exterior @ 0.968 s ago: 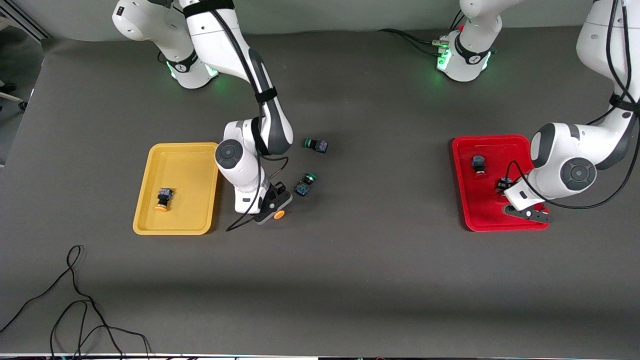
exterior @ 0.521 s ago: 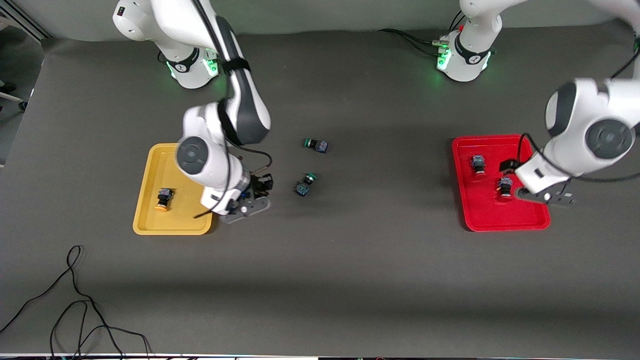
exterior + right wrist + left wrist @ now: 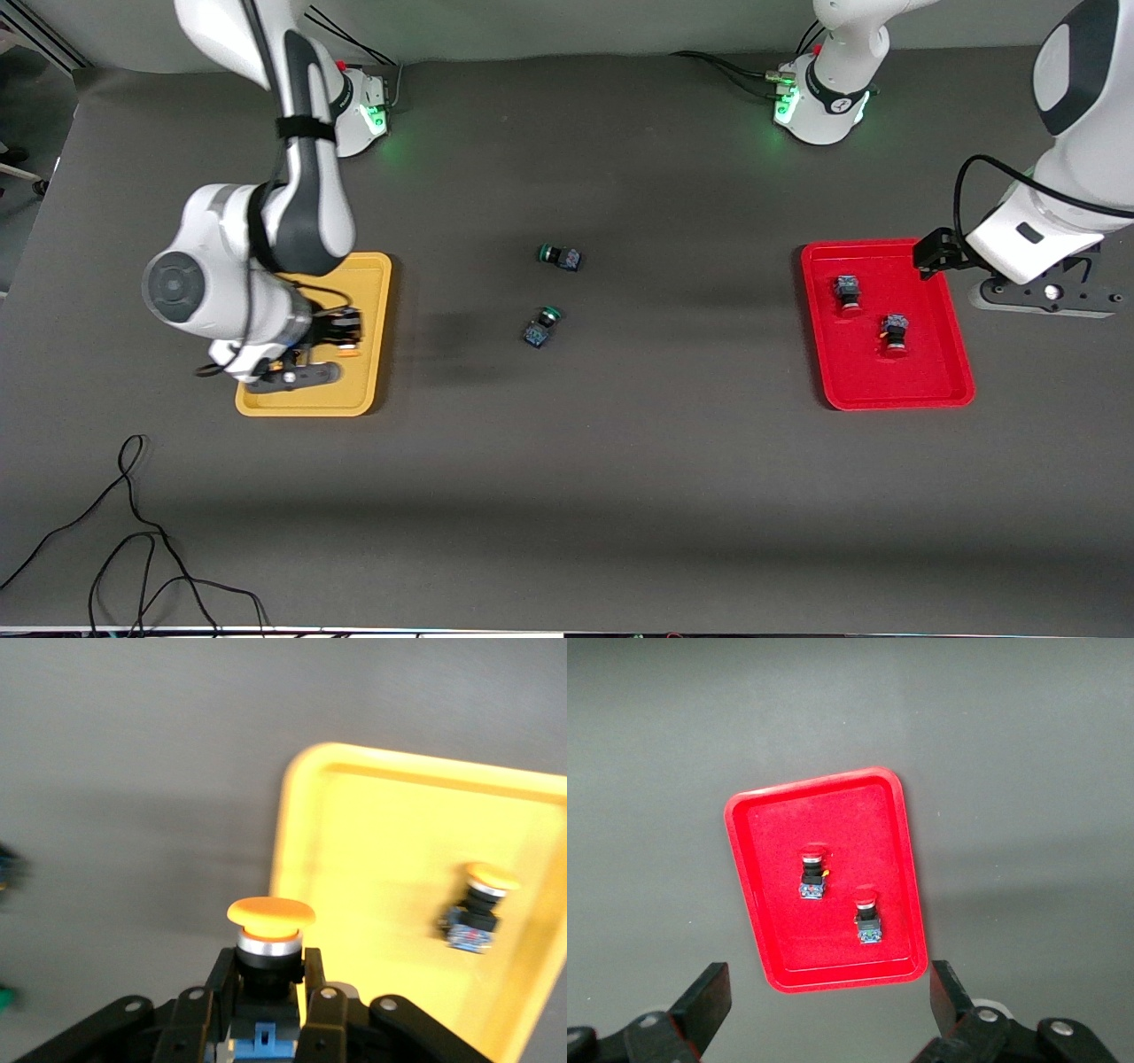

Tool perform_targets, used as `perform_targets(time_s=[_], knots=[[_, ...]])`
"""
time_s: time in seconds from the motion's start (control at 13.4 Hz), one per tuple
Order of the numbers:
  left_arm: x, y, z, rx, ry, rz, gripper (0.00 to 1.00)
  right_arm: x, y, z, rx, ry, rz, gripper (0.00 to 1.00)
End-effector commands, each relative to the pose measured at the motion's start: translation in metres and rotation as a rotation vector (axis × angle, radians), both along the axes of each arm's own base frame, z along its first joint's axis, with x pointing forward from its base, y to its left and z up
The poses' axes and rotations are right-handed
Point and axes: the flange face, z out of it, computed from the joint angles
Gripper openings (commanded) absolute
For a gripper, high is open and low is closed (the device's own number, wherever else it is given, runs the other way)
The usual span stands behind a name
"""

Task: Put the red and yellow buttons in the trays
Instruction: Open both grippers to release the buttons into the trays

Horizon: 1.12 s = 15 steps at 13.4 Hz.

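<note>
My right gripper [image 3: 297, 372] hangs over the yellow tray [image 3: 370, 292], at the edge nearest the red tray. It is shut [image 3: 270, 979] on a yellow button [image 3: 270, 920] whose orange cap points out past the fingertips. A second yellow button [image 3: 477, 908] lies on its side in the yellow tray [image 3: 381, 833]; my arm hides it in the front view. Two red buttons [image 3: 848, 292] [image 3: 895, 335] lie in the red tray [image 3: 886, 394]. My left gripper [image 3: 1045, 292] is open and empty beside that tray, toward the left arm's end of the table. Its wrist view shows both red buttons [image 3: 813, 873] [image 3: 867, 914] in the red tray [image 3: 766, 895].
Two green-capped buttons [image 3: 560, 257] [image 3: 540, 326] lie on the dark table between the trays. A loose black cable [image 3: 133, 532] curls near the front edge at the right arm's end.
My right arm carried the yellow button from beside the green ones to over the yellow tray. My left gripper opened, left a red button in the red tray and drew away to the tray's side.
</note>
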Motion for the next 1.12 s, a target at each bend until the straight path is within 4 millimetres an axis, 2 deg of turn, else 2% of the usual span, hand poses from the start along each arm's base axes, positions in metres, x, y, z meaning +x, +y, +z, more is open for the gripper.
perform_targets(time_s=[0.0,0.07,0.15,0.3,0.37,0.45,0.52,0.74,0.82,0.89,1.04], knots=[[0.005,0.0,-0.001,-0.004,0.02,0.026,1.0,-0.031,-0.045,-0.056,0.014,-0.047,0.008,0.0],[0.006,0.009,-0.001,-0.001,0.019,0.044,1.0,-0.037,-0.05,-0.078,0.024,-0.048,-0.001,0.0],[0.006,0.009,-0.004,0.0,0.021,0.044,1.0,-0.039,-0.05,-0.097,0.023,-0.038,-0.003,0.0],[0.003,0.012,-0.004,-0.011,0.033,0.053,1.0,-0.04,-0.057,-0.122,0.04,-0.029,-0.012,0.0],[-0.003,0.023,-0.006,-0.016,0.033,0.072,1.0,-0.04,-0.057,-0.124,0.044,-0.025,-0.018,0.11],[-0.008,0.035,-0.004,-0.023,0.02,0.081,1.0,-0.038,-0.058,-0.122,0.046,-0.026,-0.03,0.59],[-0.008,0.036,0.001,-0.023,0.013,0.08,1.0,-0.033,-0.055,-0.118,0.052,-0.036,-0.031,0.99],[-0.002,0.035,0.013,-0.026,-0.019,0.077,1.0,-0.023,-0.045,-0.101,0.065,-0.039,-0.056,1.0],[0.001,0.033,0.018,-0.025,-0.028,0.074,1.0,-0.016,-0.045,-0.087,0.058,-0.037,-0.051,1.0],[0.004,0.034,0.021,-0.024,-0.027,0.075,1.0,-0.006,-0.043,-0.065,0.037,-0.028,-0.068,1.0],[0.007,0.036,0.027,-0.026,-0.039,0.093,1.0,0.011,-0.025,-0.015,0.012,0.014,-0.059,1.0]])
